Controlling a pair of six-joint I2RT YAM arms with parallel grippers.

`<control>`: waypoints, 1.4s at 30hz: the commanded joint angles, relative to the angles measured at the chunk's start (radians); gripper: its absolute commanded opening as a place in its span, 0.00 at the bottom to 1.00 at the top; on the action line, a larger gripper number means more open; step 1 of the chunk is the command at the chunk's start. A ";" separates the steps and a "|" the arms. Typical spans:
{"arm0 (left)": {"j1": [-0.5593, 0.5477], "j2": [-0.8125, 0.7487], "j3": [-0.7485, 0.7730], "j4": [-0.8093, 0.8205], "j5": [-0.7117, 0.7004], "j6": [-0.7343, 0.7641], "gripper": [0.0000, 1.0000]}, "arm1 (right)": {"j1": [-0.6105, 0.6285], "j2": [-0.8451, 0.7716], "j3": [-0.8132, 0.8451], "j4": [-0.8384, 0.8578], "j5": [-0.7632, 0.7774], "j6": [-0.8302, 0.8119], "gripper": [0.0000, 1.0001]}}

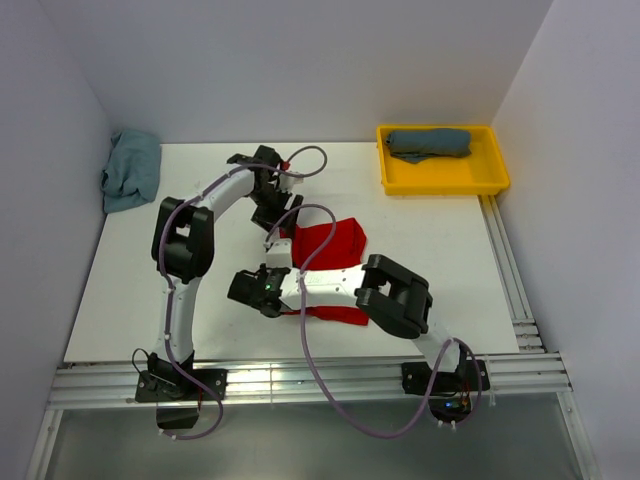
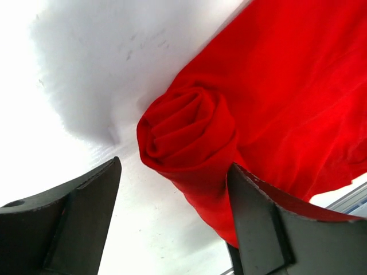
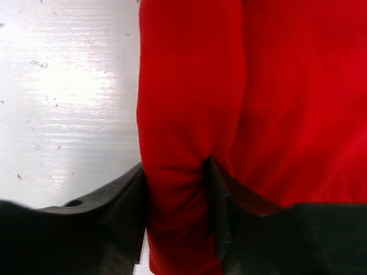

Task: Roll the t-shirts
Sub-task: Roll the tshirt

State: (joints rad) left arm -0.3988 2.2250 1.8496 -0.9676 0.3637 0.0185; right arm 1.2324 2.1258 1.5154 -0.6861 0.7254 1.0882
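The red t-shirt point(image 1: 335, 240) lies mid-table with its left edge rolled into a tube point(image 2: 186, 134); the rest is flat point(image 3: 298, 97). My left gripper point(image 1: 274, 228) is at the far end of the roll. It stands open point(image 2: 175, 166), the roll's end between the fingers and resting against the right finger point(image 2: 258, 223) only. My right gripper point(image 1: 283, 296) is at the near end, shut point(image 3: 175, 166) on the roll point(image 3: 183, 114), both fingers pressed into the cloth. A slate blue-grey t-shirt point(image 1: 430, 143) lies in a tray, and a pale teal one point(image 1: 131, 168) is bunched at the back left.
The yellow tray point(image 1: 445, 188) stands at the back right. Aluminium rails run along the table's near edge point(image 1: 300, 380) and right side point(image 1: 510, 270). White walls close in the back and both sides.
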 commanded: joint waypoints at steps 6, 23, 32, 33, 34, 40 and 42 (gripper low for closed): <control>0.074 -0.082 0.047 0.039 0.170 0.028 0.83 | -0.027 -0.177 -0.335 0.380 -0.164 0.038 0.35; 0.268 -0.215 -0.302 0.225 0.460 0.103 0.86 | -0.171 -0.121 -0.802 1.741 -0.695 0.219 0.19; 0.272 -0.157 -0.343 0.270 0.423 0.081 0.77 | -0.189 -0.105 -0.854 1.737 -0.686 0.274 0.19; 0.272 -0.151 -0.333 0.268 0.406 0.075 0.76 | -0.188 -0.112 -0.851 1.717 -0.681 0.274 0.20; 0.272 -0.140 -0.325 0.265 0.396 0.063 0.74 | -0.189 -0.121 -0.848 1.680 -0.676 0.269 0.20; 0.256 -0.119 -0.288 0.245 0.331 0.051 0.69 | -0.191 -0.130 -0.834 1.613 -0.676 0.271 0.27; 0.233 -0.120 -0.291 0.247 0.307 0.046 0.66 | -0.191 -0.129 -0.830 1.602 -0.676 0.271 0.27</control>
State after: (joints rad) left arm -0.1360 2.1082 1.5227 -0.7338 0.7177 0.0727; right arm 1.0412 2.0197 0.6827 1.0084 0.0761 1.3563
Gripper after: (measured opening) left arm 0.673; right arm 0.287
